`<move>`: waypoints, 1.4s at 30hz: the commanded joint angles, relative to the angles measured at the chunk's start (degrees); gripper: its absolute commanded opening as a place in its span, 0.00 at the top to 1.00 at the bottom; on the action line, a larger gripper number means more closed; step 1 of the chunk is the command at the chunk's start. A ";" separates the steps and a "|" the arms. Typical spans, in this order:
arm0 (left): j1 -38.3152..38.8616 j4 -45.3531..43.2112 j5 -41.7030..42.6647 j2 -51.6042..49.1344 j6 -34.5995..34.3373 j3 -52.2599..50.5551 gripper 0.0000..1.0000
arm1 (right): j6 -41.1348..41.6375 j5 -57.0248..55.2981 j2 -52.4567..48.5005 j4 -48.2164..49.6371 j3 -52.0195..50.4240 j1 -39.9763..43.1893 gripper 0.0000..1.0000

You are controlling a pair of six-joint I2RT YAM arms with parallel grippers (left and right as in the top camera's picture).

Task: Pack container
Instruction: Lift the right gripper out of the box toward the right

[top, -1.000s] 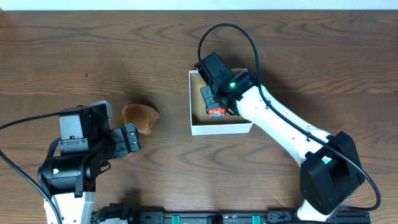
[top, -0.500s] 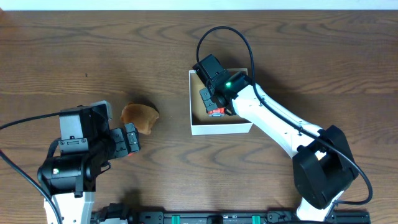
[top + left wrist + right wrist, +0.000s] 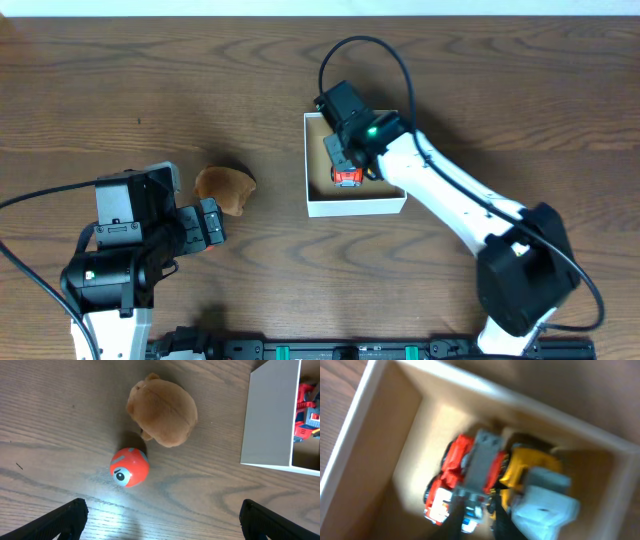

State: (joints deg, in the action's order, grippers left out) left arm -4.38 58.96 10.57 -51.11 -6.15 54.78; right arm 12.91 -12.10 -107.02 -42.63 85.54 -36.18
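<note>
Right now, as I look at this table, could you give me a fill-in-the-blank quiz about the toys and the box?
The plush toy is ___ in colour.
The orange ball lies ___ the container.
The red toy vehicle lies ___ the container.
The left tool is ___, holding nothing.
Missing words: brown; outside; inside; open.

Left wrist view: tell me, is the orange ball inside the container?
No, the orange ball sits on the table beside the brown plush toy, outside the container.
</note>
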 commanded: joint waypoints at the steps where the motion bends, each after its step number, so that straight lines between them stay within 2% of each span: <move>1: 0.24 0.72 0.39 0.00 0.48 1.84 0.02 | -2.82 -1.46 8.87 -0.42 4.33 2.64 0.44; 2: 0.24 1.36 0.39 0.00 0.48 2.51 0.02 | -2.95 -1.46 10.67 -0.48 4.50 3.41 0.30; 3: 0.24 2.27 0.37 -0.04 0.48 3.54 0.02 | -2.91 -1.40 13.03 -0.55 4.52 4.46 0.21; 7: 0.24 7.67 -5.20 -1.46 -1.46 8.26 0.02 | 0.48 -1.36 21.53 -4.02 4.52 10.05 0.01; 9: 0.22 11.26 -9.53 -3.37 -1.66 10.19 0.02 | 4.28 -1.11 25.49 -8.22 4.52 14.53 0.01; 12: 0.22 12.87 -9.77 -5.90 -1.64 10.27 0.02 | 6.93 0.46 28.30 -13.27 4.50 20.04 0.01; 16: 0.24 13.38 -9.75 -11.58 -1.68 9.51 0.02 | 7.48 3.08 28.98 -19.74 4.31 27.23 0.01; 20: 0.24 12.87 -9.70 -17.29 -1.68 8.07 0.02 | 7.43 6.08 28.46 -21.64 2.82 31.30 0.01; 29: 0.24 7.26 -8.15 -24.74 -2.14 2.36 0.02 | 6.80 6.80 27.87 -21.68 1.92 32.26 0.01; 42: 0.24 -10.78 -8.04 -26.99 -2.12 -9.11 0.02 | 5.73 6.80 27.87 -21.84 1.92 32.26 0.01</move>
State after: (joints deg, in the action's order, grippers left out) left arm -4.38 49.76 2.61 -77.45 -7.73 47.24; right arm 19.25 -5.72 -79.24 -64.31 87.88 -4.36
